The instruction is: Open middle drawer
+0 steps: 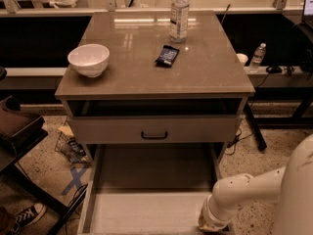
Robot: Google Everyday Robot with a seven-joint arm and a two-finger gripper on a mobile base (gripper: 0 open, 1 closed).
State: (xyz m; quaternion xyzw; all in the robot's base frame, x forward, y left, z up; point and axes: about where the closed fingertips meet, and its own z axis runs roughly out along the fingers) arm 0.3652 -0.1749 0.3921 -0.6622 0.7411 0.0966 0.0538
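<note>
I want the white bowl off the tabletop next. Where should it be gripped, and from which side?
Pinch the rim of the bowl from above, straddling its wall: it stands upright with its mouth open, and the round body looks too wide to span from the side. The gripper is low, at the right front corner of the pulled-out drawer.

The gripper (213,222) is sitting at the front right corner of the pulled-out drawer (146,210). Behind and left of it, bowl (89,58), packet (167,55) and bottle (179,16) are standing on the tabletop (142,77).
</note>
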